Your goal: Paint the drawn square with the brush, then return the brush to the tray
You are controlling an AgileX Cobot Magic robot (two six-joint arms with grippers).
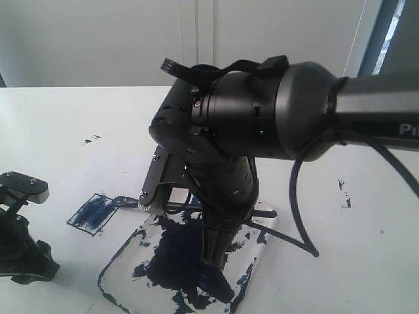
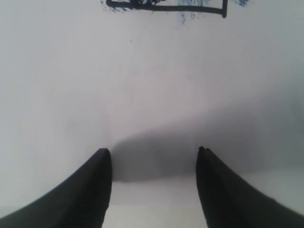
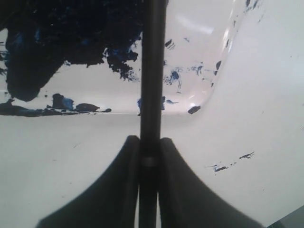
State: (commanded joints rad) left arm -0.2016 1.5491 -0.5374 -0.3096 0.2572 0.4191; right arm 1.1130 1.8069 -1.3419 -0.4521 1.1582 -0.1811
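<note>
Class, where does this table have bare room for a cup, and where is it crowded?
Free: the back left of the table, between the wall and the drawn square; also far right of the tray. Crowded: square to tray, under the right arm.

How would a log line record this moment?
right pincer: shut on brush | brush: over tray | drawn square: streaked blue | left pincer: open, empty

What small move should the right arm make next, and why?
Probably ease the brush down into the tray, ready to let go. The square is already streaked blue, so painting looks done. The right gripper is clamped on the brush, which points out over the tray's paint blot.
</note>
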